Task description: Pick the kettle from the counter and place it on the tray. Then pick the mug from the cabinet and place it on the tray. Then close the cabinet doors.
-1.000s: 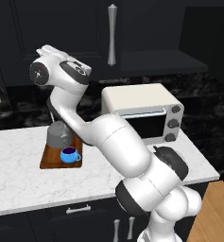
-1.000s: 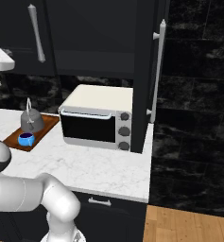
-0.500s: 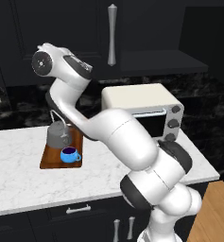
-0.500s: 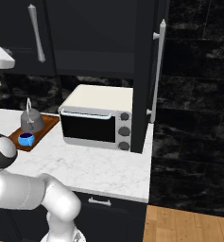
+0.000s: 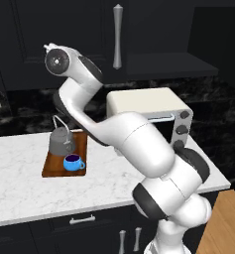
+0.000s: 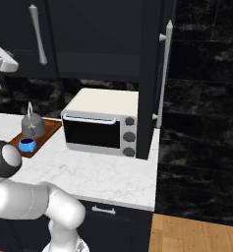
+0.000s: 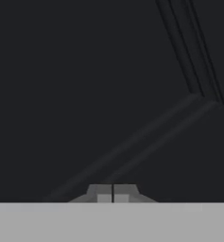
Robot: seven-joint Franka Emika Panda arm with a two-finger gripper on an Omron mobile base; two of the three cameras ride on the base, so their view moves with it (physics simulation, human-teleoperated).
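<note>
The counter (image 5: 20, 178) is white stone with thin grey lines, and it sits on top of dark drawers with shiny silver handles. The wall behind it is black and shiny with pale swirls, and a bit of brown wood floor shows low on the right. A flat brown wooden tray (image 5: 52, 167) lies on the counter. The round, dark grey metal kettle (image 5: 62, 142) stands on the tray, with its thin wire handle sticking up. The small bright blue mug (image 5: 74, 162) stands on the tray too, just in front of the kettle. A boxy white toaster oven (image 6: 101, 121) with a dark glass door and three round knobs sits beside the tray. Up above is the big black cabinet (image 6: 98, 34). Its left door (image 5: 69, 39) looks flat and shut, but the right door (image 6: 151, 74) stands open, edge-on, with its long silver handle showing. The gripper (image 7: 112, 194) is right up against a black door panel with grooves, and its two tips are pressed together with nothing between them. Since a moment ago, the arm has swung its top part more to the right along the doors, while the kettle and mug have stayed put.
</note>
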